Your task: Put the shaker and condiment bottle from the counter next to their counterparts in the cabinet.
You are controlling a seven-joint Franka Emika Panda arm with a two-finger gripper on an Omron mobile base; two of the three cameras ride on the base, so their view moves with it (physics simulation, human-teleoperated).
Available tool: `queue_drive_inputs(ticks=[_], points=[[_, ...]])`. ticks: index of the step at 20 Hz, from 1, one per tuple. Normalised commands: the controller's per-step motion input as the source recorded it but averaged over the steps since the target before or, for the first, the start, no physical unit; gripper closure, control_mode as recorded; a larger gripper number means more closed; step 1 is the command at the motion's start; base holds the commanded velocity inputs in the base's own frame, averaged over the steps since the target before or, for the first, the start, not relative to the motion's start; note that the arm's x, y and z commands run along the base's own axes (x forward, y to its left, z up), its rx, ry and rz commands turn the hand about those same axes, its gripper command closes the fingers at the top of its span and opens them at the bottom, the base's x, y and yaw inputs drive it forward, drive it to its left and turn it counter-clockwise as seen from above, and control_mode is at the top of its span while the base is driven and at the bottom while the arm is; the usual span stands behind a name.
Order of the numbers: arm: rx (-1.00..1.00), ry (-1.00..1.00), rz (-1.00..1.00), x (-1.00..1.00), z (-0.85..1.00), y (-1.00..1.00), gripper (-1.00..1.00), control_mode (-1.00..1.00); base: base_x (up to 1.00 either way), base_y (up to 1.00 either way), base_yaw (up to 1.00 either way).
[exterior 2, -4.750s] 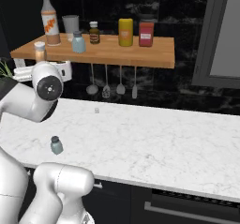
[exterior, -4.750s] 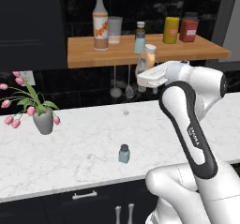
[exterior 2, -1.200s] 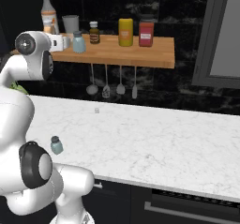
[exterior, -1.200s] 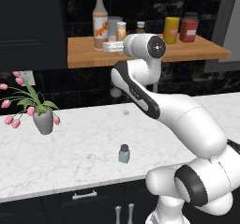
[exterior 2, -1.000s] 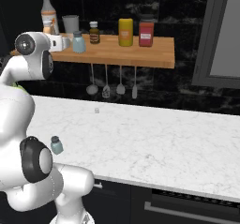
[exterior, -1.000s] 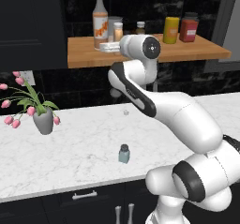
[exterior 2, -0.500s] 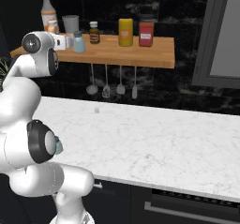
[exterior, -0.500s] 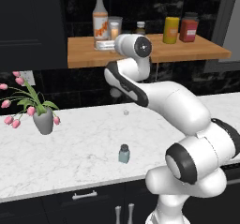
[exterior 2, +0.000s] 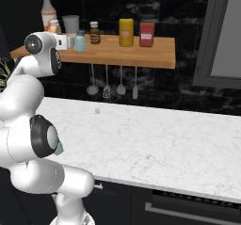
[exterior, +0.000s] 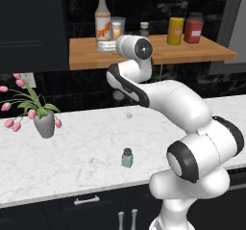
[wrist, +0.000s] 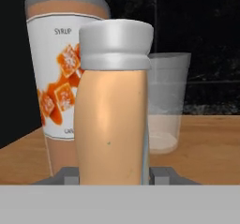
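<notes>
Hand view: condiment bottle (wrist: 112, 110) seen upright between gripper (wrist: 112, 176) fingertips, apparently clamped; syrup bottle (wrist: 56, 78) just behind-left, clear cup (wrist: 166, 101) behind-right, so placement beside counterpart is judged near. Left base view adds what hand view lacks: shaker (exterior: 127, 158) left on counter (exterior: 72, 161), well below gripper; cabinet (exterior: 192, 56) shelf under hand.

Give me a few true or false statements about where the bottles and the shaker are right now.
1. The condiment bottle sits between the fingers beside the syrup bottle. True.
2. A shaker stands on the counter. True.
3. The flower vase is on the cabinet. False: it stands on the counter.
4. The clear cup lies tipped over. False: it stands upright.
</notes>
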Motion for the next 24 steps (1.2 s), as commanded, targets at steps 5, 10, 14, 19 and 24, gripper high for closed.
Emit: queue_drive_inputs(ticks=[5,10,14,19,24], points=[[0.0,-0.06,-0.02,0.0,-0.06,0.0,-1.0,-1.0,0.0,0.0,0.0],[0.11,0.0,-0.05,-0.16,0.32,0.0,-1.0,-1.0,0.0,0.0,0.0],[0.14,0.0,-0.04,-0.4,0.55,0.0,-1.0,-1.0,0.0,0.0,0.0],[0.08,0.0,-0.01,-0.84,0.28,0.0,-1.0,-1.0,0.0,0.0,0.0],[0.0,0.0,0.01,-1.0,-0.02,-0.3,-1.0,-1.0,0.0,0.0,0.0]])
